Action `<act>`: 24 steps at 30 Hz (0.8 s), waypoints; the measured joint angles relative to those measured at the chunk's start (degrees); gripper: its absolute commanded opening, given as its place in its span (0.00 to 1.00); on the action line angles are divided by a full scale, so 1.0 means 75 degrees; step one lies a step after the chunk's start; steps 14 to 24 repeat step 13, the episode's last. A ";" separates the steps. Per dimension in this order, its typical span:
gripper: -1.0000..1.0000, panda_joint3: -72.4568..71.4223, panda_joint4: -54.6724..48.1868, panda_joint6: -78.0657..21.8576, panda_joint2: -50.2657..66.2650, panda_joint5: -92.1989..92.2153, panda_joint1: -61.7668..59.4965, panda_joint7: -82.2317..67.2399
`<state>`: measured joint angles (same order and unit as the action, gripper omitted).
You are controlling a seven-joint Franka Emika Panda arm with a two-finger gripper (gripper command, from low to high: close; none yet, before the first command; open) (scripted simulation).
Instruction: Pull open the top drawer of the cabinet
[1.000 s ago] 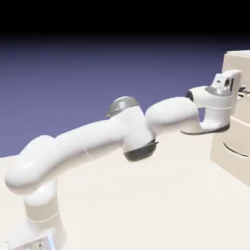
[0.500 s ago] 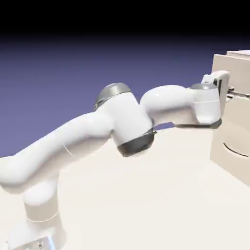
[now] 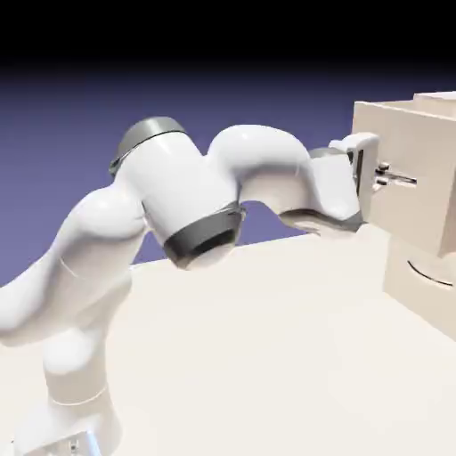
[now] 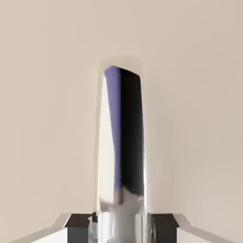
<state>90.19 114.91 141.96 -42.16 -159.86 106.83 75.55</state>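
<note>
The gripper (image 3: 389,175) was clamped on the handle (image 4: 121,152) of the top drawer (image 3: 405,187), which stood pulled out from the cabinet (image 3: 427,267); in the hand view the shiny bar ran straight between both fingertips (image 4: 78,223)

Blue-violet backdrop (image 3: 80,116) behind cream table (image 3: 267,356)

The pulled-out top drawer (image 3: 403,183) overhangs the lower fronts of the cabinet (image 3: 426,276); the table (image 3: 267,356) beside lies open.
</note>
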 measured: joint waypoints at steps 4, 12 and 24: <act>0.00 -0.0896 0.0968 -0.0220 0.0186 0.0061 -0.1107 0.0210; 1.00 -0.2386 0.2391 -0.0518 0.0053 0.0228 -0.2826 0.0256; 1.00 -0.2386 0.2391 -0.0518 0.0053 0.0228 -0.2826 0.0256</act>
